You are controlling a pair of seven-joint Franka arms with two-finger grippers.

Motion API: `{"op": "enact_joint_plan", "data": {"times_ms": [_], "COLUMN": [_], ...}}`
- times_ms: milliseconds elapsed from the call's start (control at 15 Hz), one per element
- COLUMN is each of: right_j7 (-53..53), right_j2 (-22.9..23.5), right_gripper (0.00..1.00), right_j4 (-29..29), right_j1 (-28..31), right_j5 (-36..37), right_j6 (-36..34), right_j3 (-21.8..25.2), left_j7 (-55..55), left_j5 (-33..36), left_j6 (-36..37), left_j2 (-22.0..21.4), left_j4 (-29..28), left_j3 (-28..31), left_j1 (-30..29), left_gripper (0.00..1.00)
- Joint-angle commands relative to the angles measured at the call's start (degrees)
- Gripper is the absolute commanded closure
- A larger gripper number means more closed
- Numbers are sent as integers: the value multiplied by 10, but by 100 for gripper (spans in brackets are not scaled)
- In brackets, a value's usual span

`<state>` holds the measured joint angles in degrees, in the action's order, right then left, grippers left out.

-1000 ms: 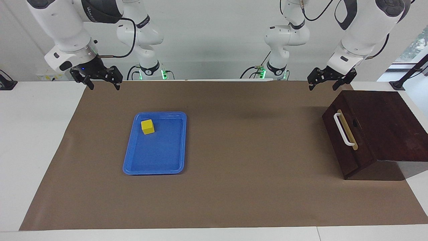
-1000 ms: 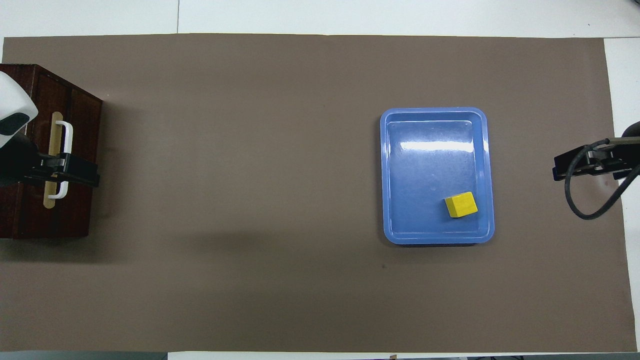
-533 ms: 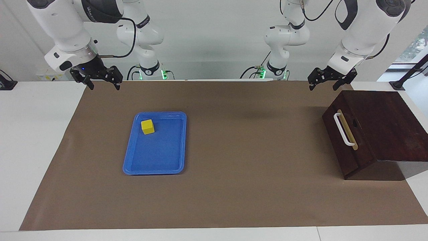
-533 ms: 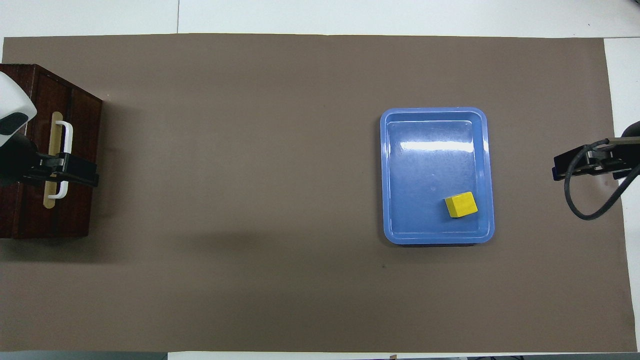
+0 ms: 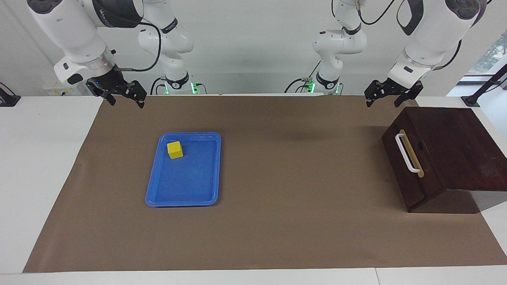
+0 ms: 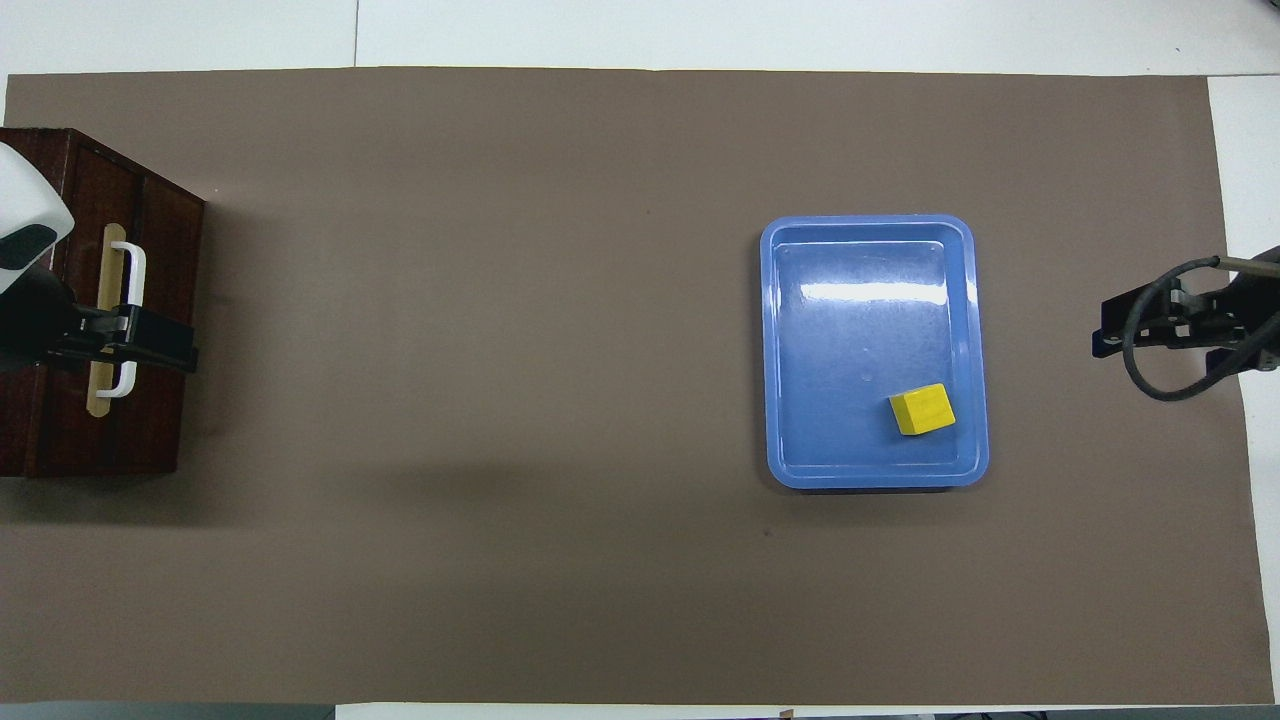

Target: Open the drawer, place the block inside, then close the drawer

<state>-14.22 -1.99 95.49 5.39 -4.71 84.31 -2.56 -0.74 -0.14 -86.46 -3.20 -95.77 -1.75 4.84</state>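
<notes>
So you are at the very start: none of the steps shows as done. The drawer [image 5: 412, 166] sits shut in its dark wooden box [image 5: 459, 150] at the left arm's end of the table, its white handle [image 5: 407, 153] untouched. The block [image 5: 174, 150] lies in the blue tray [image 5: 186, 200] toward the right arm's end, in the corner nearest the robots, well apart from the box.

Your left gripper [image 5: 381, 99] hangs in the air high above the handle side of the box, with its fingers spread wide and nothing between them. From overhead it seems to cover the handle, but that is likely only its height; the facing view shows it clear. Your right gripper [image 5: 124, 97] hovers over the mat's edge near the tray, also spread wide and empty.

Everything is left: pull the drawer out, carry the block across, drop it in, push shut. Nothing lies between tray and box.
</notes>
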Motion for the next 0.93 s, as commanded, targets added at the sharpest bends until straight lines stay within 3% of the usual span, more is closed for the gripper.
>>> {"op": "enact_joint_plan", "data": {"times_ms": [0,200,400,600,867], "right_j7": [-116,-242,-340,-343,-337], "right_j2": [-30,0,25,60,174], "right_gripper": [0,0,0,0,0], "right_j4": [71,97,170,213,179], "right_j1": [30,56,82,103,112], "right_j5": [-62,-136,-227,-278,-314], "right_j6": [10,12,65,116,125], "right_j3": [-3,-3,-2,-2,-2], "left_j7": [1,5,6,6,2], "left_j5": [-4,-2,39,107,207], "left_j6": [-8,-51,-99,-181,-284], "left_j2": [-8,-17,-9,6,36], "left_j4": [-9,-37,-46,-76,-126], "left_j3": [4,4,3,3,3], "left_j1": [5,6,6,15,10], "left_gripper": [0,0,0,0,0]}}
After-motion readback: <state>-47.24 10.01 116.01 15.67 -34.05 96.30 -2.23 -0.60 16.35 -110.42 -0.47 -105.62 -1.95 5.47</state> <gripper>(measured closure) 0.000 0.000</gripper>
